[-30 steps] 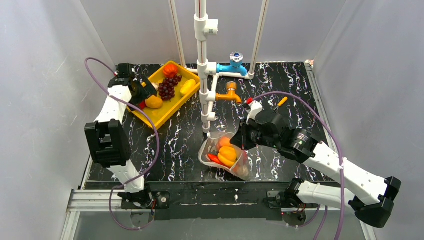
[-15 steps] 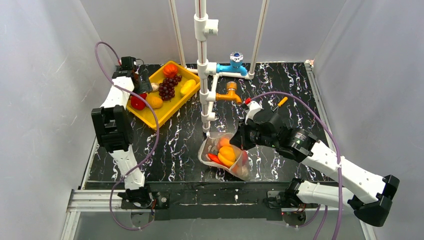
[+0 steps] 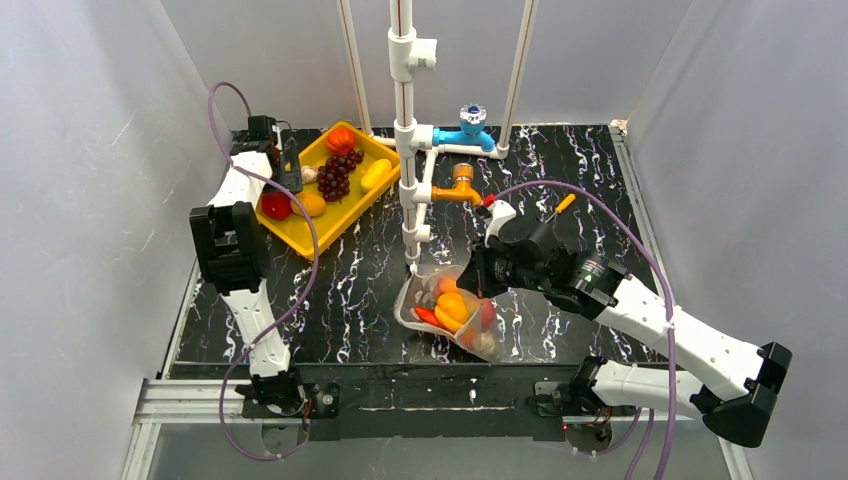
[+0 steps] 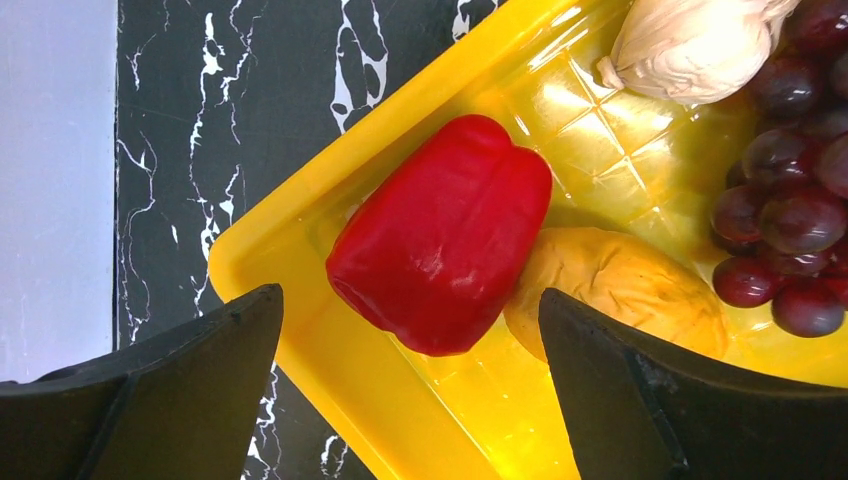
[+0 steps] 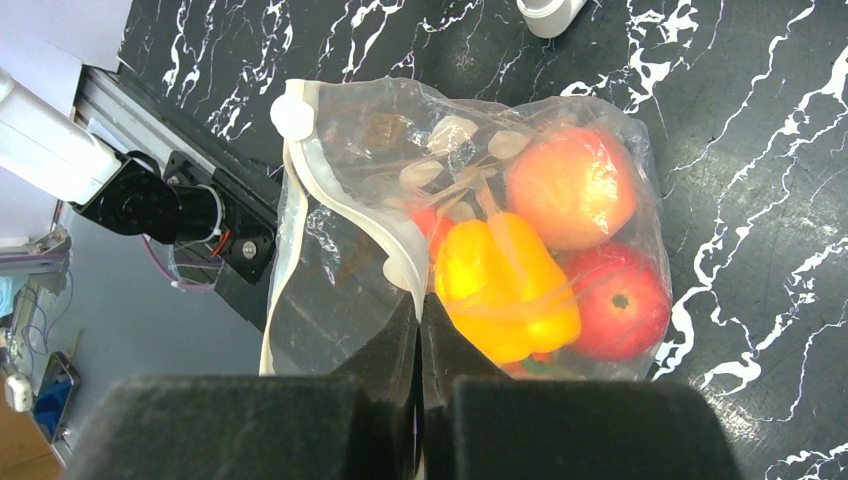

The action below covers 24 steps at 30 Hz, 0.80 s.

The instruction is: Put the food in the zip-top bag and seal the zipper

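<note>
Left gripper (image 4: 408,305) spread wide, holding nothing, over the yellow tray (image 4: 300,210). Red pepper (image 4: 440,235) lies in the gap between its fingers, no contact seen. Right gripper (image 5: 420,320) clamped fully closed on the zip-top bag (image 5: 335,280) at its zipper (image 5: 345,215) edge. Bag is on the table (image 5: 760,150), yellow pepper (image 5: 505,285) just beyond the fingertips, inside.
</note>
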Available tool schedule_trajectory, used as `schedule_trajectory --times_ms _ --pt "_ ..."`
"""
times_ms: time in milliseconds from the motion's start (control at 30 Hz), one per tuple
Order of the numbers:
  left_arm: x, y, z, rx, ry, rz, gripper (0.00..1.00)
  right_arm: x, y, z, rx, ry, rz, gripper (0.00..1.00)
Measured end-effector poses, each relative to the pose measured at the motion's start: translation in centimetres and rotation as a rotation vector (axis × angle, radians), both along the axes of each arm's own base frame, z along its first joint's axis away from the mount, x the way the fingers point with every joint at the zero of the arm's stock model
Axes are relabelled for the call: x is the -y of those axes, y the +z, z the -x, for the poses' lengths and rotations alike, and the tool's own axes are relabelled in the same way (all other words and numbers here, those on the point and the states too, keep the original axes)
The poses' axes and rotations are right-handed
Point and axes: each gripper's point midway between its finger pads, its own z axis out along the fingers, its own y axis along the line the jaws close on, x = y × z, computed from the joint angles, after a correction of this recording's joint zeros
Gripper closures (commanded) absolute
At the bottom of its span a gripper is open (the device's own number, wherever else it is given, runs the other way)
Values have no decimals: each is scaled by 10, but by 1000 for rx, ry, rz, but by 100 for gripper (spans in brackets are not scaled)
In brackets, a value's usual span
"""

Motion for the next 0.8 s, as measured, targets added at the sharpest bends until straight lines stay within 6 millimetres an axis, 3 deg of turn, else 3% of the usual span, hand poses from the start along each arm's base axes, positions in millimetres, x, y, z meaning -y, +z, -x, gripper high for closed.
schedule_trajectory --times_ms 367,500,600,667,800 --pt "-3 -22 2 -79 -70 -27 21 -3 -3 -2 -7 2 15 99" --pt "-2 -27 0 -89 -85 -23 15 -3 -2 -2 -6 2 14 99" --pt "0 -29 -3 -90 -99 -14 15 -3 -2 -2 -6 2 14 99" --pt "0 -30 -5 -91 -103 -13 21 -3 -2 -2 -6 2 15 99" --pt "1 -33 -9 -94 -118 -10 44 -3 -2 -2 -7 2 16 99"
